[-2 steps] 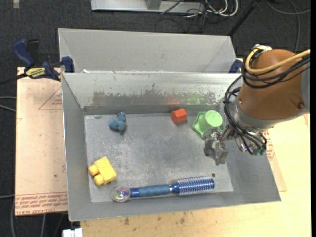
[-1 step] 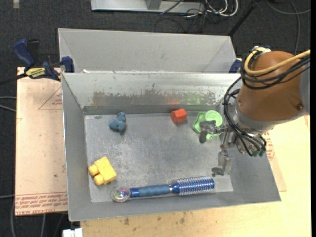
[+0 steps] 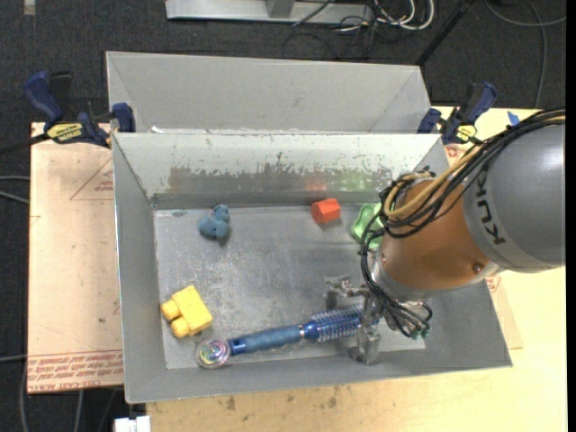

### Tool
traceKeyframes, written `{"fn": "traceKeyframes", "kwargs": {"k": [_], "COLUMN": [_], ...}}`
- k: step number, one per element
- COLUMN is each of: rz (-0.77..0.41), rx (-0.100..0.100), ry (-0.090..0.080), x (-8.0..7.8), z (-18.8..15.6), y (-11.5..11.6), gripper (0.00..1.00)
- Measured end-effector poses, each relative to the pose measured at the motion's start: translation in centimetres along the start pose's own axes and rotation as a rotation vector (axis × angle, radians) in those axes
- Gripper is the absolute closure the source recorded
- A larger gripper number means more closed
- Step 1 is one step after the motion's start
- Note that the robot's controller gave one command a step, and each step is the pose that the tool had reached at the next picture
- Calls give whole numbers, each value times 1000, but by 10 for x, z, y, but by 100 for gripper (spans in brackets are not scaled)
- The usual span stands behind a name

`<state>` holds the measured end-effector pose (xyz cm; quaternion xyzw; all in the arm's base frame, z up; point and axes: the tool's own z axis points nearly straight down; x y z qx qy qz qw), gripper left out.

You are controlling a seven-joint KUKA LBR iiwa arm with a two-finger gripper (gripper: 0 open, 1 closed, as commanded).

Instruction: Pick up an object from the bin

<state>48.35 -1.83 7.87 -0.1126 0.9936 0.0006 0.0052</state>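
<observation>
Gripper (image 3: 353, 319) sits low at the bristle head of a blue brush (image 3: 288, 334) that lies along the near wall of the bin (image 3: 270, 151). Its handle runs away from the arm to a round, swirl-patterned knob. The gripper stands wide: one of its metal fingers (image 3: 340, 286) shows on the far side of the brush head and the other on the near side, with the bristles between them. As far as the view tells, they have not closed on the head.

Beyond the brush's knob end, just beside it, lies a yellow block (image 3: 186, 311). Well beyond the brush, by the far wall, are a blue lump (image 3: 215, 223) and an orange cube (image 3: 327, 211). A green thing (image 3: 364, 219) lies beyond the brush head, half hidden by the arm.

To close well, the fingers should meet the solid back of the head, or the neck just beside it, rather than the springy bristles, which would likely give and let the brush roll. They should go low enough to get under its widest part and stay square across its length. The long handle will probably droop when raised, so a firm squeeze and a straight lift, clear of the near wall, look wise
</observation>
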Motion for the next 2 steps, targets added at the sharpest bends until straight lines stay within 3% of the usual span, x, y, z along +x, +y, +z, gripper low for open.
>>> {"fn": "traceKeyframes", "kwargs": {"k": [1,2], "rz": [-1,-14], "rx": [-1,2], "ry": [8,0], "x": [2,-20], "z": [-1,-125], "y": [0,13], "gripper": [100,100]}}
